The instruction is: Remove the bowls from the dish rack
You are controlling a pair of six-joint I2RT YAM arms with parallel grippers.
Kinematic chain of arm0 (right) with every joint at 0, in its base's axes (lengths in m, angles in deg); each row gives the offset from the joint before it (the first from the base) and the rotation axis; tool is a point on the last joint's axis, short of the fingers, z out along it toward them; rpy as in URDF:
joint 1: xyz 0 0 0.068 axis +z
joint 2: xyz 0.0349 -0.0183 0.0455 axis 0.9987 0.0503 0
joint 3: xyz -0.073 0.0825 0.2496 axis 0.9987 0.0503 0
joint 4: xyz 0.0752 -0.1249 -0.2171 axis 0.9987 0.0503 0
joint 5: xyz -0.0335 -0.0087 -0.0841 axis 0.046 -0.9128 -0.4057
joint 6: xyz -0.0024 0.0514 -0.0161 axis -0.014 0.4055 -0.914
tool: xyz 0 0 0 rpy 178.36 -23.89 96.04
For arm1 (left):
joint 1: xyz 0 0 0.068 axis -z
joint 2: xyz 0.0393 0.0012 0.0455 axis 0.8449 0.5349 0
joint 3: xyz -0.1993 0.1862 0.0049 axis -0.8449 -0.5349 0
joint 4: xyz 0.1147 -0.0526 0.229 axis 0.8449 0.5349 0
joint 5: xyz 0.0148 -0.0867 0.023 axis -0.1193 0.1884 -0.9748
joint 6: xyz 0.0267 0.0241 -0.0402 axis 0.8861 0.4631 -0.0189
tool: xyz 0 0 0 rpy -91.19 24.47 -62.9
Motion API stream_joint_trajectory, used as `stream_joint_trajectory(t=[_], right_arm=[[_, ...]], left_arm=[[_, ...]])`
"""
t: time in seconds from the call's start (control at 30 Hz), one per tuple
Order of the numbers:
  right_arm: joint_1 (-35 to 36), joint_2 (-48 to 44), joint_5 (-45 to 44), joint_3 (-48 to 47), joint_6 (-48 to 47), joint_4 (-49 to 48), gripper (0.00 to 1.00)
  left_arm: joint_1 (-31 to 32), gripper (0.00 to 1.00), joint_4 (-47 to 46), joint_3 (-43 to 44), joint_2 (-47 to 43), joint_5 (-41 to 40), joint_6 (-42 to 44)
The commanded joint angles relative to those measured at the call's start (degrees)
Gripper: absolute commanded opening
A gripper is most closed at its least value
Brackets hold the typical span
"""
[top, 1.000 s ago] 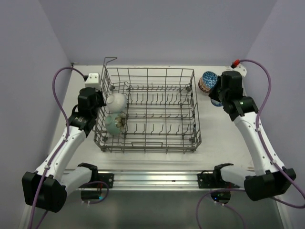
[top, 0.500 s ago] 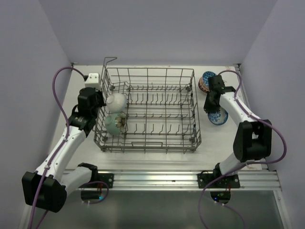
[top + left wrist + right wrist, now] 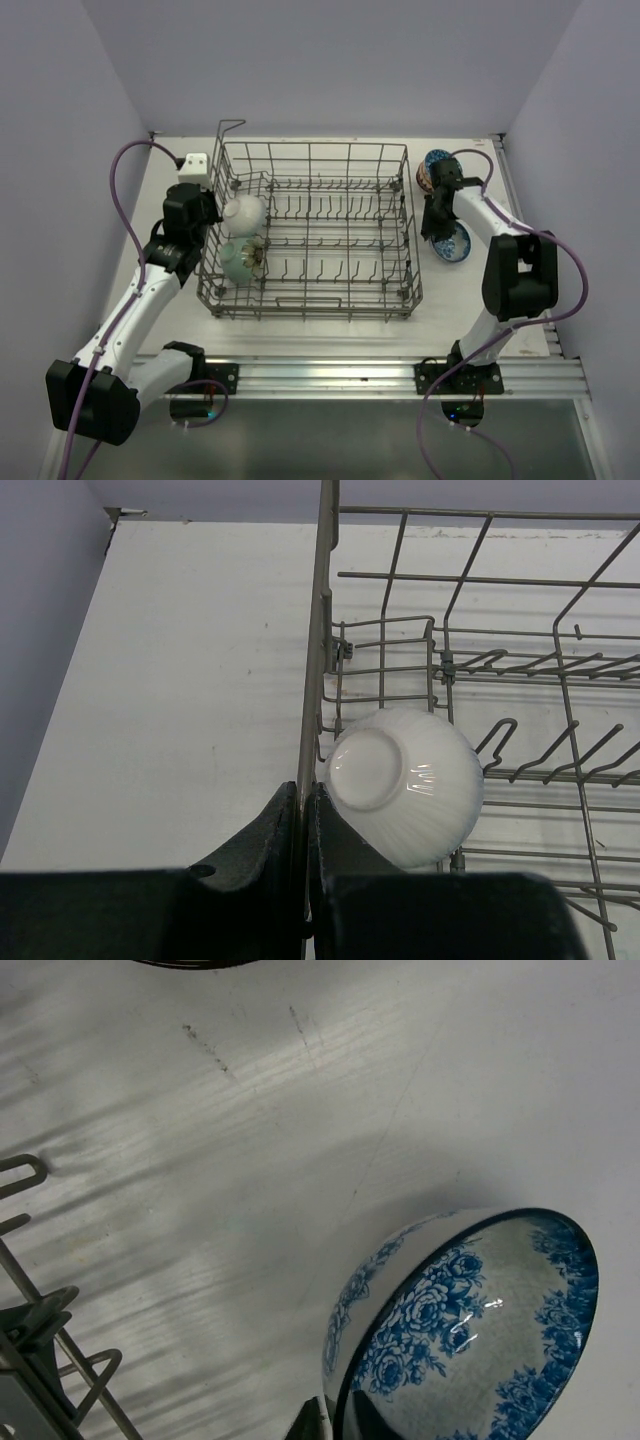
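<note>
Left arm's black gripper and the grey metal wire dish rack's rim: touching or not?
Touching. The left wrist view shows the left gripper shut, with the dish rack rim wire running straight down into the pinch between its closed jaws.

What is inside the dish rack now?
At the dish rack's left end, a white ribbed bowl and a pale green bowl; elsewhere bare tines. Anything tucked against the green bowl is hidden.

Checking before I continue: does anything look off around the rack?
The left tool is shut at the rim wire of the dish rack, not on a bowl. The white bowl beside it leans tilted, base showing.
</note>
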Motion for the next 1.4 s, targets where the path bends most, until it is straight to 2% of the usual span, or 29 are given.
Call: stream_joint_trajectory(t=[0.0,0.03,0.1,0.3,0.47,0.63,0.67,0.7,0.8,0.87,1.0,1.07,1.13,1.23,1.27,1.37], right_arm=[[-0.15,-0.85,0.45,-2.04,-1.63,0.37,0.36],[-0.24,-0.85,0.45,-2.30,-1.63,0.55,0.44],[-0.15,-1.20,1.15,-2.65,-1.89,0.98,0.54],[-0.15,-5.15,0.98,-4.67,-1.19,3.27,0.63],[-0.07,-15.68,1.06,-7.49,2.67,3.37,0.65],[2.56,-29.92,11.16,3.11,10.73,-13.40,0.67],[4.66,-32.38,11.61,4.19,11.81,-15.95,0.68],[9.90,-32.58,11.18,4.63,12.43,-18.67,0.71],[18.44,-27.34,14.49,2.36,13.13,-20.63,0.72],[21.63,-24.07,16.35,-0.09,14.97,-22.03,0.72],[31.46,-16.86,21.27,-1.86,18.93,-32.47,0.75],[34.29,-11.24,21.90,-5.02,20.51,-33.81,0.76],[38.16,-5.11,22.60,-8.87,21.92,-34.34,0.78],[41.94,1.76,24.10,-13.45,24.12,-34.52,0.87],[43.69,3.09,23.31,-14.25,24.47,-34.35,0.92],[46.59,5.82,20.76,-15.57,24.74,-34.26,0.96]], left_arm=[[-0.10,0.00,0.21,-0.09,-0.77,-1.86,0.17],[-0.10,0.00,0.21,-0.17,-0.69,-1.77,0.17],[-0.10,0.00,0.21,-0.17,-0.77,-1.77,0.17],[-0.10,0.00,0.04,-0.17,-1.04,-1.95,0.34],[-0.10,0.00,0.12,-0.26,-1.04,-1.60,0.25],[-0.10,0.00,0.04,-0.17,-1.13,-0.89,-0.01],[-0.10,0.00,0.12,-0.17,-1.13,-0.63,-0.01],[-0.10,0.00,0.12,-0.17,-1.13,-0.37,-0.01],[0.08,0.00,-0.05,-0.26,-1.04,-0.19,-0.10],[0.34,0.00,-0.23,-0.35,-1.12,-0.19,-0.01],[0.87,0.00,-0.58,-0.61,-1.48,-0.01,0.25],[0.87,0.00,-0.49,-0.44,-1.21,-0.10,0.52],[0.87,0.00,-0.41,-0.35,-1.04,-0.54,0.61],[0.87,0.00,-0.49,-0.53,-1.04,-0.54,0.61],[0.96,0.00,-0.41,-0.53,-1.04,-0.72,0.61],[0.96,0.00,-0.41,-0.53,-1.04,-0.81,0.69]])
